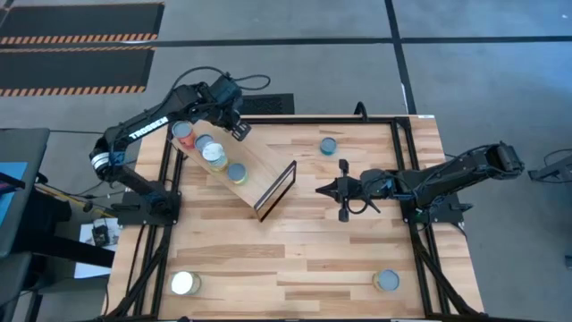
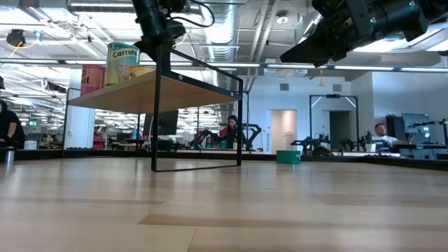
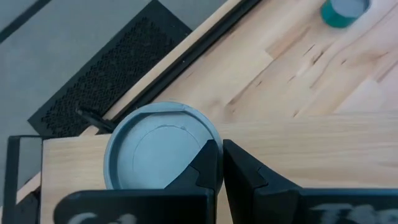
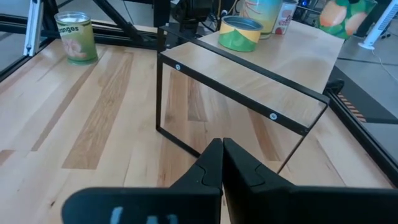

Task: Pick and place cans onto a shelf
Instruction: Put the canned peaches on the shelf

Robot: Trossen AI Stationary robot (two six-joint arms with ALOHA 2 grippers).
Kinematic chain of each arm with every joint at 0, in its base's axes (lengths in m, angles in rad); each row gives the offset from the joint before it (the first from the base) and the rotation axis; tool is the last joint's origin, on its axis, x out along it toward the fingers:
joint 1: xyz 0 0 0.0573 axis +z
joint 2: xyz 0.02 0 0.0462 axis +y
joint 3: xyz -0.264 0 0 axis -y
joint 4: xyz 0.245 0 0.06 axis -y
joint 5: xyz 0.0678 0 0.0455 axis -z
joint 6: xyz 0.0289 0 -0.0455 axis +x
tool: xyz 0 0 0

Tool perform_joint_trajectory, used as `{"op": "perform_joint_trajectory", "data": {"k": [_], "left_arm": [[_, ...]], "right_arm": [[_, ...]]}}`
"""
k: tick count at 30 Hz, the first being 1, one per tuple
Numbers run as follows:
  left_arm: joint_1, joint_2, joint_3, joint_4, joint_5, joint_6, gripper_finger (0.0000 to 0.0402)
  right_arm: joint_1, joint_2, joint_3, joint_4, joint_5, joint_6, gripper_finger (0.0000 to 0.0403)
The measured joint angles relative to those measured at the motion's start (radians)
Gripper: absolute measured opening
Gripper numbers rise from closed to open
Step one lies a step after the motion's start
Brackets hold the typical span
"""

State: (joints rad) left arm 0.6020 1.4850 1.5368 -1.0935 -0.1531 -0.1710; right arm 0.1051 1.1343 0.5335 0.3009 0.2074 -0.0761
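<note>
The shelf [image 1: 259,170] was a smooth pale-wood board on a thin black wire frame, standing aslant on the planked tabletop [image 1: 295,259]. Four round tins sat in a row along it; the left gripper [image 1: 234,123] hung clenched and empty just beside a fifth, grey-lidded can [image 3: 158,149] at the shelf's far corner. The right gripper [image 1: 323,190] hovered clenched and empty, facing the shelf's open wire end. Three more cans stood well apart on the table: a green one [image 1: 329,145], a white-lidded one [image 1: 185,283], a blue one [image 1: 387,281]. Beyond lay grey floor and a bright workshop hall.
</note>
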Motion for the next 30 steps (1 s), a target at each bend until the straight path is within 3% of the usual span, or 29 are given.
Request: {"op": "perform_joint_trajectory", "data": {"k": [8, 13, 30], "left_arm": [[0.031, -0.113, -0.097, 0.052, 0.027, -0.033, 0.0000], [0.031, -0.109, -0.103, 0.071, 0.059, -0.032, 0.0000], [0.022, -0.110, -0.131, 0.058, 0.022, -0.129, 0.0000]], "right_arm": [[-0.001, 0.000, 0.000, 0.004, 0.000, -0.002, 0.0022], [-0.001, 0.000, 0.000, 0.044, 0.000, -0.004, 0.0022], [-0.001, 0.000, 0.000, 0.040, 0.000, -0.011, 0.0022]]}}
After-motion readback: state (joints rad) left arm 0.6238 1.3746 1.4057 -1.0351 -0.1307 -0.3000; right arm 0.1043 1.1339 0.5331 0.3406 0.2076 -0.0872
